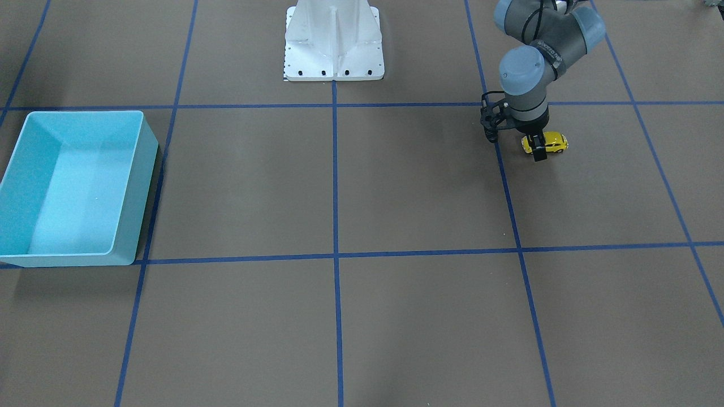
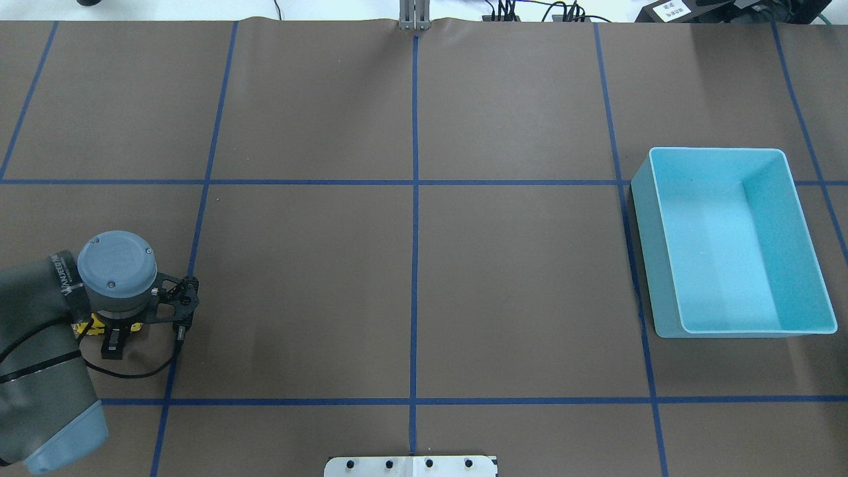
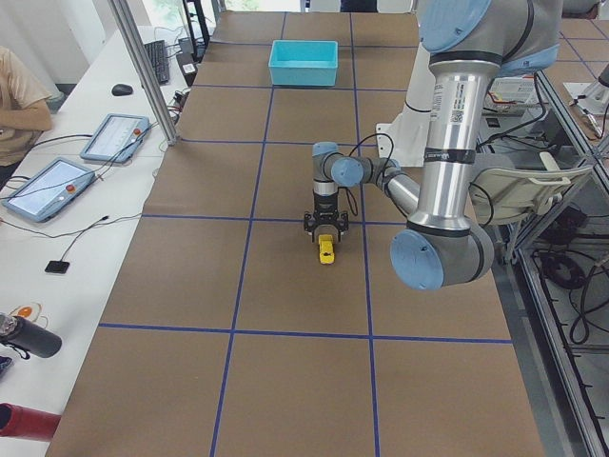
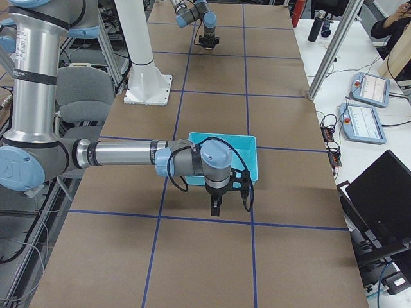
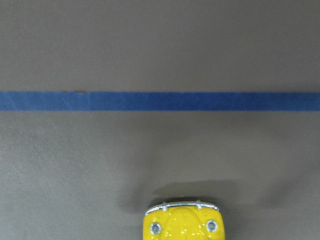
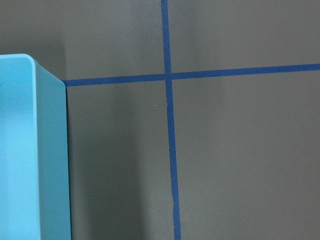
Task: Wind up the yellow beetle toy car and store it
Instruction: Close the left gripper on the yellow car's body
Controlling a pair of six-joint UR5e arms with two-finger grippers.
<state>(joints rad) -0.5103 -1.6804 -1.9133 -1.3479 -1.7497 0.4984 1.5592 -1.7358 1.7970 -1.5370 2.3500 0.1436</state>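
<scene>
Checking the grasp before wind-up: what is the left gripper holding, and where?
The left gripper straddles the car at its middle; its fingers do not clamp it yet.

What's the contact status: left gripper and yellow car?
Cannot tell. In the front-facing view the left gripper straddles the yellow car; neither contact nor gap shows.
</scene>
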